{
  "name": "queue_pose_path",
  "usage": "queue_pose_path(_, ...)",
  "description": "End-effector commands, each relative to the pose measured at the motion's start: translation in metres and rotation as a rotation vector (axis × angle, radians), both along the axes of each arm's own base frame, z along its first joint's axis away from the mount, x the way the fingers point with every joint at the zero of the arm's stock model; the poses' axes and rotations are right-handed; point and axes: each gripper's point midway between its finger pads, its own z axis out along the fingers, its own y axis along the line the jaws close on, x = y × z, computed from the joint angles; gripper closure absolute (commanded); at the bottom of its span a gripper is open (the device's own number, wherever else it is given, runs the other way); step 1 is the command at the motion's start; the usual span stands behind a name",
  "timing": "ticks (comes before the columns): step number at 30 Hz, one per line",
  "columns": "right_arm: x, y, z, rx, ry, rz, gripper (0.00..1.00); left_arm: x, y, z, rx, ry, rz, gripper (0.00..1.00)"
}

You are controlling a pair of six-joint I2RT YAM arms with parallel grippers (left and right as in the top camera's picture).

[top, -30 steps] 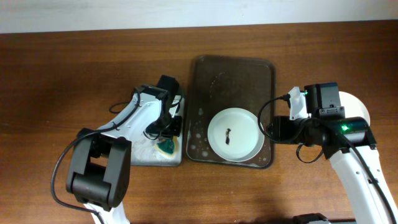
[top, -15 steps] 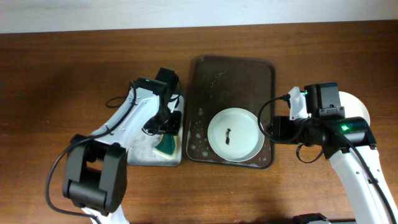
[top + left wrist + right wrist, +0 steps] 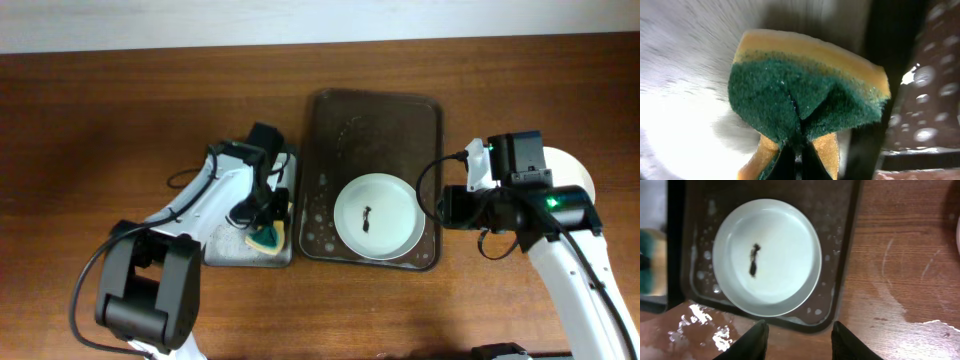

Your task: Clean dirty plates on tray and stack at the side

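One white plate (image 3: 376,217) with a dark smear in its middle lies at the near end of the dark brown tray (image 3: 385,115); it also shows in the right wrist view (image 3: 767,257) on the tray (image 3: 845,250). More white plate (image 3: 580,175) shows at the right, mostly hidden under my right arm. My left gripper (image 3: 266,232) is shut on a green and yellow sponge (image 3: 805,97) over the small sponge tray (image 3: 225,250). My right gripper (image 3: 797,340) is open and empty above the wood by the tray's right rim.
The sponge tray (image 3: 685,75) is pale and wet. Soap bubbles dot the brown tray floor (image 3: 320,205). Wet patches lie on the wood table (image 3: 900,285). Cables hang off both arms.
My left gripper, shut on the sponge, has shifted a little over the sponge tray, first back and then nearer again. The right arm has stayed almost still.
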Motion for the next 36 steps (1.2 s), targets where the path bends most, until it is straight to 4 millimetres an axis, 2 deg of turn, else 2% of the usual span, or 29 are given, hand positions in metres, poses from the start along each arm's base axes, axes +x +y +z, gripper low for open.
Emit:
queue_pose_path(1,0.011,-0.006,-0.024,-0.046,0.059,-0.007,0.69,0.041,-0.002,0.077,-0.067,-0.17,0.029,1.0)
queue_pose_path(2,0.016,-0.005,-0.034,-0.048,0.085,-0.006,0.76,0.044,-0.004,0.09,-0.075,-0.191,0.027,1.0)
queue_pose_path(3,0.021,-0.004,-0.046,-0.047,0.115,-0.004,0.88,0.046,-0.01,0.101,-0.097,-0.205,0.02,1.0)
queue_pose_path(4,0.027,-0.003,-0.065,-0.046,0.162,-0.002,0.92,0.046,-0.023,0.107,-0.153,-0.207,0.003,1.0)
queue_pose_path(5,0.03,0.001,-0.082,-0.031,0.208,0.004,0.92,0.045,-0.038,0.11,-0.215,-0.205,-0.015,1.0)
queue_pose_path(6,0.031,0.002,-0.093,-0.023,0.239,0.008,0.9,0.045,-0.044,0.111,-0.236,-0.209,-0.024,1.0)
queue_pose_path(7,0.03,0.003,-0.113,-0.026,0.3,0.008,0.76,0.046,-0.051,0.113,-0.252,-0.22,-0.038,1.0)
queue_pose_path(10,0.03,0.003,-0.154,-0.033,0.4,0.008,0.69,0.044,-0.073,0.117,-0.313,-0.231,-0.081,1.0)
queue_pose_path(11,0.031,0.003,-0.163,-0.033,0.412,0.008,0.7,0.043,-0.082,0.12,-0.339,-0.238,-0.098,1.0)
queue_pose_path(12,0.033,0.004,-0.174,-0.029,0.422,0.009,0.77,0.043,-0.096,0.121,-0.357,-0.25,-0.09,1.0)
queue_pose_path(14,0.036,0.007,-0.177,-0.012,0.421,0.01,0.92,0.041,-0.114,0.12,-0.377,-0.26,-0.097,1.0)
queue_pose_path(15,0.038,0.007,-0.177,-0.008,0.416,-0.016,0.96,0.04,-0.132,0.115,-0.392,-0.258,-0.106,1.0)
queue_pose_path(17,0.039,0.004,-0.178,-0.019,0.422,-0.061,0.96,0.035,-0.155,0.101,-0.405,-0.231,-0.107,1.0)
queue_pose_path(19,0.039,0.003,-0.178,-0.019,0.424,-0.074,0.96,0.024,-0.188,0.078,-0.451,-0.158,-0.106,1.0)
queue_pose_path(23,0.037,0.003,-0.178,-0.02,0.43,-0.074,0.96,0.01,-0.217,0.016,-0.432,-0.021,-0.052,1.0)
queue_pose_path(26,0.036,0.003,-0.178,-0.02,0.434,-0.074,0.96,-0.005,-0.231,-0.025,-0.453,0.097,-0.044,1.0)
queue_pose_path(29,0.036,0.003,-0.178,-0.02,0.436,-0.074,0.96,-0.012,-0.219,-0.057,-0.387,0.142,-0.069,1.0)
queue_pose_path(30,0.035,0.003,-0.178,-0.021,0.44,-0.074,0.96,-0.009,-0.198,-0.069,-0.287,0.135,-0.04,1.0)
queue_pose_path(31,0.034,0.003,-0.178,-0.021,0.443,-0.074,0.96,0.001,-0.167,-0.077,-0.152,0.098,-0.008,1.0)
queue_pose_path(32,0.034,0.003,-0.178,-0.021,0.444,-0.074,0.96,0.009,-0.145,-0.077,-0.06,0.07,0.014,1.0)
queue_pose_path(33,0.034,0.003,-0.178,-0.021,0.445,-0.074,0.96,0.021,-0.113,-0.072,0.07,0.036,0.043,1.0)
queue_pose_path(34,0.034,0.003,-0.178,-0.021,0.445,-0.074,0.96,0.032,-0.092,-0.064,0.157,0.008,0.06,1.0)
queue_pose_path(36,0.034,0.003,-0.178,-0.022,0.445,-0.074,0.96,0.052,-0.068,-0.043,0.288,-0.071,0.064,1.0)
